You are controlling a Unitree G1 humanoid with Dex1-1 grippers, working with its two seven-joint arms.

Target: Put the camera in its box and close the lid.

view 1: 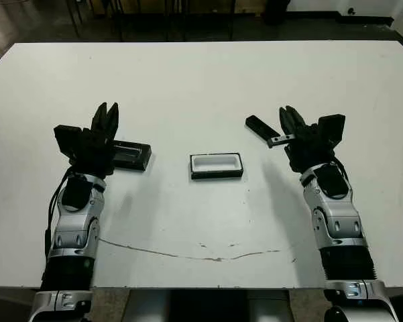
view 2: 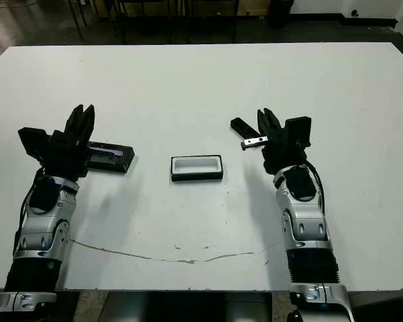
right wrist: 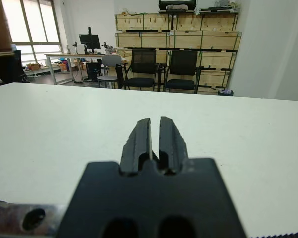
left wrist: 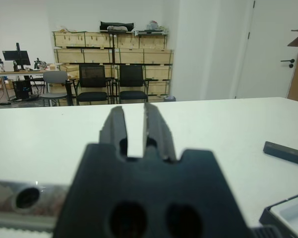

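Camera [view 1: 257, 125] not yet boxed, grippers idle
Left gripper [left wrist: 135, 125] slightly parted, right gripper [right wrist: 154, 136] nearly closed, both empty; camera likely light, rigid, slick, grip long sides

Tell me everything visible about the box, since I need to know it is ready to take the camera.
The box is a small shallow rectangular tray with black outer walls and a white lining. It lies flat and open on the white table, long side across the view, midway between the two arms. Its inside looks empty. Nothing touches it but the table.
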